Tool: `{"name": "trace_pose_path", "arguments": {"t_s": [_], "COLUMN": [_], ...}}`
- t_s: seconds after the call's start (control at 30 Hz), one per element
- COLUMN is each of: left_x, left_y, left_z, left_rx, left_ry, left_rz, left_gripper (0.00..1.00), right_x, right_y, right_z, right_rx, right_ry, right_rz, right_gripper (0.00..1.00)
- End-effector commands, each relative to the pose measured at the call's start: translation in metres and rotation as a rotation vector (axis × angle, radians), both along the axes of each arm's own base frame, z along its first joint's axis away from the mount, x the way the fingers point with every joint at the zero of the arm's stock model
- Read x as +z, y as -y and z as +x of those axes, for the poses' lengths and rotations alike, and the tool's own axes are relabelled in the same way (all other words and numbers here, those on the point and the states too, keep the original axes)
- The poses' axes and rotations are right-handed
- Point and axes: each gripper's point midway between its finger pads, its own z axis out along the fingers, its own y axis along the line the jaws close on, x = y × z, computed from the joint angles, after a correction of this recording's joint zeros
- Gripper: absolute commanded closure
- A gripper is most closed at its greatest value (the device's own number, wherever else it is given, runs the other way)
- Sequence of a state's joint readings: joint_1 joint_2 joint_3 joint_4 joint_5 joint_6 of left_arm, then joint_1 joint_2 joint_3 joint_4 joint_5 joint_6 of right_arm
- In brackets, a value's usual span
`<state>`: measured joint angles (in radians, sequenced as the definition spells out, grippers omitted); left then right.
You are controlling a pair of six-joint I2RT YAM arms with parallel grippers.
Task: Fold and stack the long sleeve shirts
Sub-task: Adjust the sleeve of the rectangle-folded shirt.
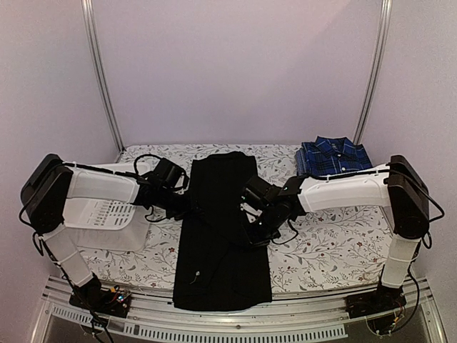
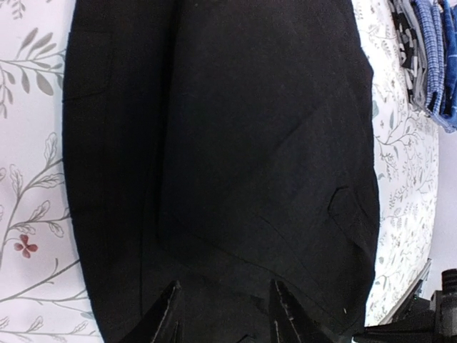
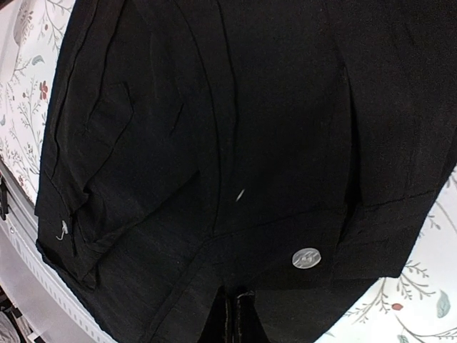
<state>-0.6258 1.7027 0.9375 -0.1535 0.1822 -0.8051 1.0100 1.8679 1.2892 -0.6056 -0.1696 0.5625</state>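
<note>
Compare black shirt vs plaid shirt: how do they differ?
The black shirt is plain black; the plaid shirt is blue-and-navy checked. The black shirt lies as a long narrow strip mid-table; the plaid shirt is a compact folded square at the far right. The black shirt lies on the floral table cover; the plaid shirt lies on a stack of folded clothes.

Left arm (image 1: 100, 184): long links are cased in white shells; the joints are housed in black blocks.
Right arm (image 1: 350, 191): the same white shells and black joint blocks are seen.
Cables (image 1: 143, 158): black leads are looped beside both wrists and trailed down to the bases.
Bases (image 1: 107, 300): black mounts are bolted at the near edge; small coloured wiring is seen at the left one.
Left gripper (image 2: 225, 318): black, with two tapered fingers (image 2: 170, 318) edged in pale grey.
Right gripper (image 3: 235, 314): black, with two tapered fingers closed together.
</note>
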Motion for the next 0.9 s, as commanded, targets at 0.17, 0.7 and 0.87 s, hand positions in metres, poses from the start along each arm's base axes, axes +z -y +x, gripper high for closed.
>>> {"name": "trace_pose_path", "arguments": {"t_s": [0.17,0.7,0.87], "left_x": [-0.007,-0.026,-0.026], "left_y": [-0.009,-0.011,-0.012], "left_z": [0.022,0.049,0.051], "left_rx": [0.033,0.027,0.025], "left_ry": [0.037,0.050,0.051], "left_rz": [0.059,0.160,0.168], "left_gripper": [0.63,0.81,0.87], "right_x": [0.003,0.021,0.018], "right_y": [-0.028,-0.022,0.006], "right_z": [-0.019,-0.023,-0.009], "right_rx": [-0.022,-0.075,-0.140], "right_ry": [-0.094,-0.055,-0.013], "right_rz": [0.072,0.097,0.060], "right_gripper": [1.00,0.62,0.61]}}
